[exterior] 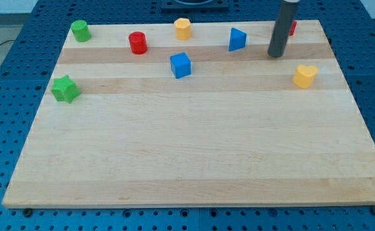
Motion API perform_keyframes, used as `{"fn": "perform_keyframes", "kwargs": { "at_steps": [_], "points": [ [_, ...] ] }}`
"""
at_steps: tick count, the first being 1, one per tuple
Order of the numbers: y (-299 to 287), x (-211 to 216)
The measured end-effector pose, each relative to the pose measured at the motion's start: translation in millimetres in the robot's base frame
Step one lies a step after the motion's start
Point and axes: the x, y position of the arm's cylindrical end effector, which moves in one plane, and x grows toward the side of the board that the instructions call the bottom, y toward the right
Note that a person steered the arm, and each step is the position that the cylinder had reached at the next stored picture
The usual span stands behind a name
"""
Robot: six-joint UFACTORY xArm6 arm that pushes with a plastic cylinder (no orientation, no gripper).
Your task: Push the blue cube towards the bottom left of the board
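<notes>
Blue cube [181, 65] sits upper-middle on the wooden board [187, 154].
My tip [276, 56], holding nothing, rests well apart to the cube's right, beyond the other blue block [237, 39].

Bright, even overhead light, soft short shadows under the blocks, sharp focus throughout.

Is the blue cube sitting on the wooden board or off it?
On it: the blue cube rests on the board, well inside its edges.
</notes>
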Motion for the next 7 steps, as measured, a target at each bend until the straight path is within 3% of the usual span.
{"fn": "perform_keyframes", "kwargs": {
  "at_steps": [3,5,7],
  "points": [
    [-90.2,9.0],
    [-169.6,36.9],
    [-190.9,6.8]
  ]
}}
